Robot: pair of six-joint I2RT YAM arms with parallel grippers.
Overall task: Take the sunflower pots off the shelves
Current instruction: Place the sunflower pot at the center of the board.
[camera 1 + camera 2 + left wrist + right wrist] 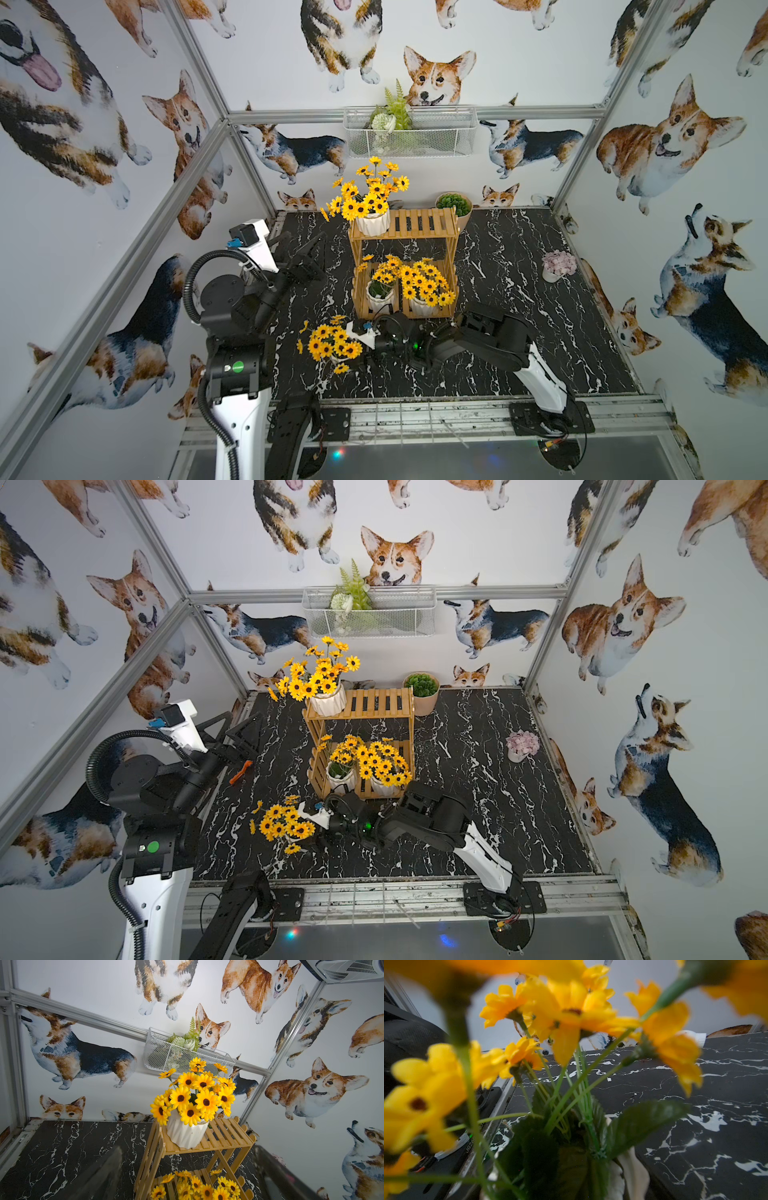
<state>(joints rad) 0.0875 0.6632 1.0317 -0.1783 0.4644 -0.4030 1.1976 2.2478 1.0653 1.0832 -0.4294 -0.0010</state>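
The shelves (419, 224) stand at the middle back of the table. One sunflower pot (372, 222) sits on the left of the top tier. Two sunflower pots (380, 298) (423, 306) fill the lower tier. Another sunflower pot (332, 345) is down at the table's front, and my right gripper (353, 360) is shut on it from the right. In the right wrist view its white rim (634, 1169) shows under leaves that hide the fingers. My left gripper (303, 249) hangs open left of the shelves, facing the top-tier pot (185, 1134).
A beige pot with a green succulent (454, 208) stands behind the shelves' right corner. A white pot of pale pink flowers (557, 269) is at the far right. A wire mesh basket (436, 137) hangs on the back wall. A small orange object (241, 771) lies near the left arm.
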